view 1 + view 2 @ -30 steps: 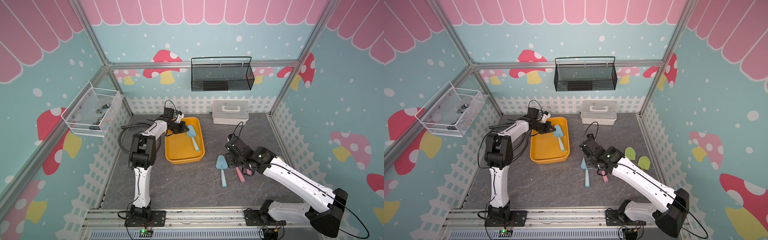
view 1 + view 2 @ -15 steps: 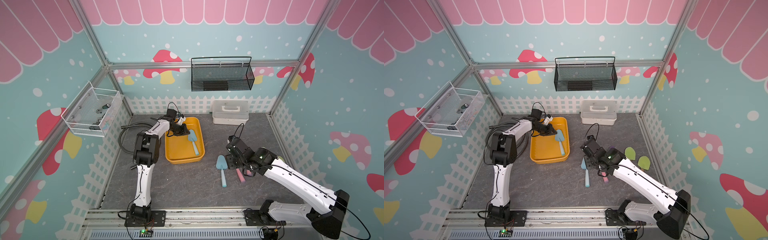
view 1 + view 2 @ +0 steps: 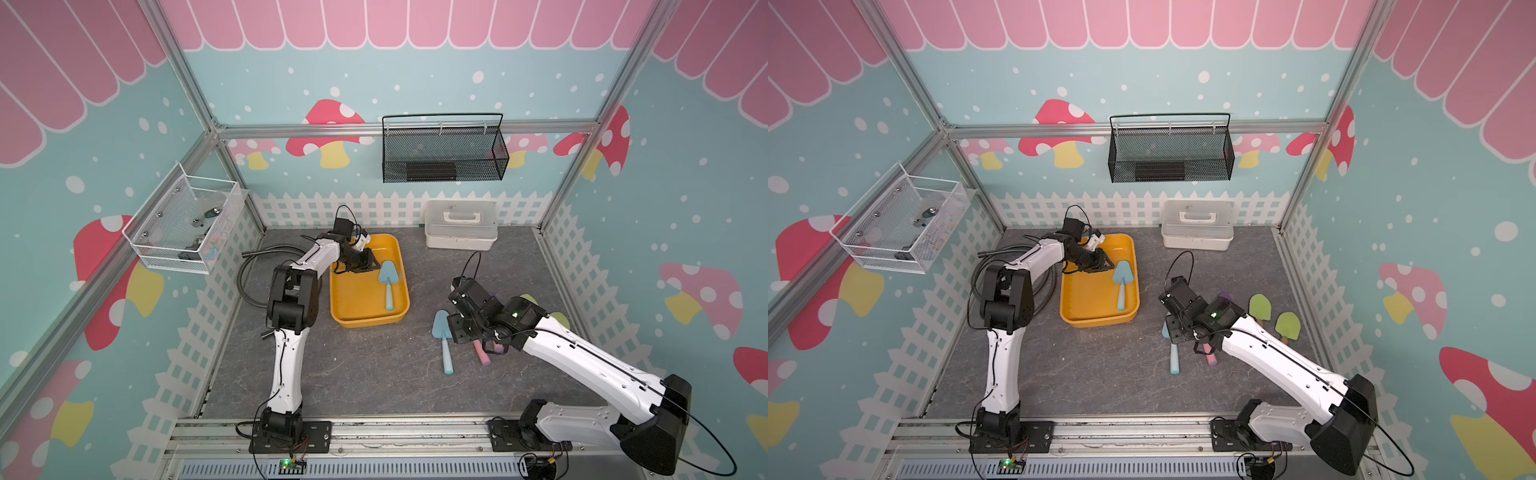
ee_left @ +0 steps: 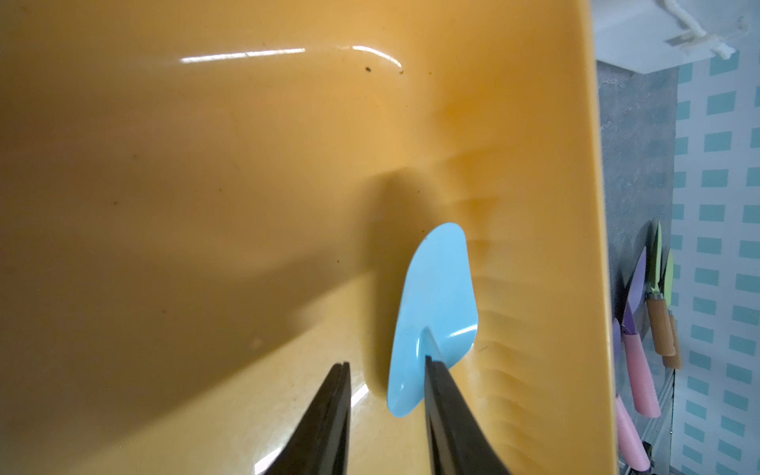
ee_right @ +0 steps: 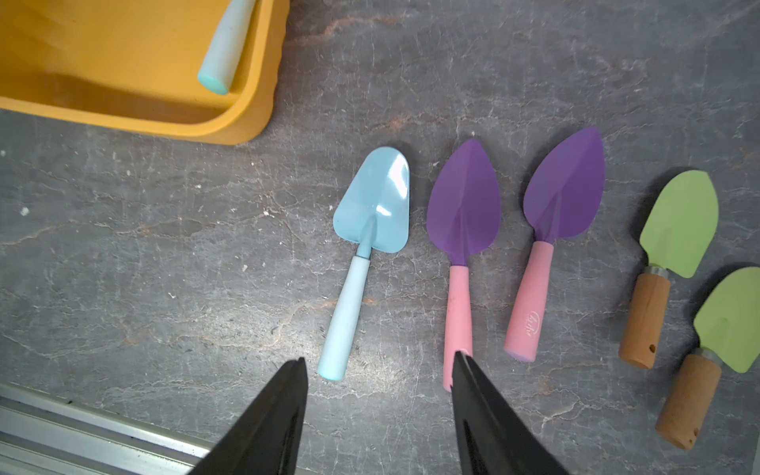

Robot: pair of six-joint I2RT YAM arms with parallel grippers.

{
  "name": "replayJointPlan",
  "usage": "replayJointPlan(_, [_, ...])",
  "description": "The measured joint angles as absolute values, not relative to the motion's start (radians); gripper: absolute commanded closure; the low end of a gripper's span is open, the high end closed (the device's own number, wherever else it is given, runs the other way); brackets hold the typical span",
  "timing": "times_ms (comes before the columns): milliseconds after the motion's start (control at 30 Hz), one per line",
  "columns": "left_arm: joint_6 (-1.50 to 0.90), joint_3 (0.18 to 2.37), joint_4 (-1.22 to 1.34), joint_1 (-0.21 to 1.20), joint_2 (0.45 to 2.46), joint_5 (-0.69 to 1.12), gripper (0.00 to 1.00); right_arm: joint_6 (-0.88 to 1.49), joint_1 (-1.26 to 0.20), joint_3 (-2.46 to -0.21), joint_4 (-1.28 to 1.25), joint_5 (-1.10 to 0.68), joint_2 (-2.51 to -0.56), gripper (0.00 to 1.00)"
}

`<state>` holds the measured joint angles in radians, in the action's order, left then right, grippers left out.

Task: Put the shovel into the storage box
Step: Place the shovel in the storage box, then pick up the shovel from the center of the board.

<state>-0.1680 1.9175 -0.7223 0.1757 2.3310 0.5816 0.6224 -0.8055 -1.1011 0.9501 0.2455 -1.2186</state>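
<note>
Judging what could go wrong, we start at the left gripper point(image 4: 385, 363), whose jaws stand a little apart, gripping nothing. One black finger point(image 4: 442, 395) crosses the neck of the light-blue toy shovel point(image 4: 438, 296) in the left wrist view; we cannot tell whether they touch. If the arm backs off sideways instead of lifting, that finger could hook the blade and drag it up the low sloping wall of the storage box point(image 3: 365, 322), the yellow-orange rectangular plastic tray with rounded corners beneath the gripper.

The right gripper point(image 5: 380, 358) hovers with its jaws wide apart and empty above the grey stone-patterned tabletop point(image 5: 164, 246). Below it, the handle end of a second light-blue shovel point(image 5: 362, 246) lies between the jaws, yet the pink handle of the nearer of two purple-bladed shovels point(image 5: 462, 214) sits right under one fingertip point(image 5: 462, 374). A straight descent could land on that pink handle or pinch both handles together.

The light-blue toy shovel lies inside the storage box, just beside the left gripper, blade toward it and handle pointing away along the wall. Its glossy blade is a rounded spade with a short raised rib at the neck, and its pale cylindrical handle ends close to the box's far corner.
</note>
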Motion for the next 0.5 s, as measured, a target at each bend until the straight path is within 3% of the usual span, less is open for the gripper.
replayJointPlan(333, [-0.170,1.848,-0.697,0.223,1.941,0.585,0.64,0.654,-0.805,-0.912,0.881,0.110,-1.290,0.39])
replayJointPlan(500, [-0.209,1.639,-0.575,0.244,1.729,0.607,0.60,0.660,-0.805,-0.887,0.802,0.033,-1.359,0.38])
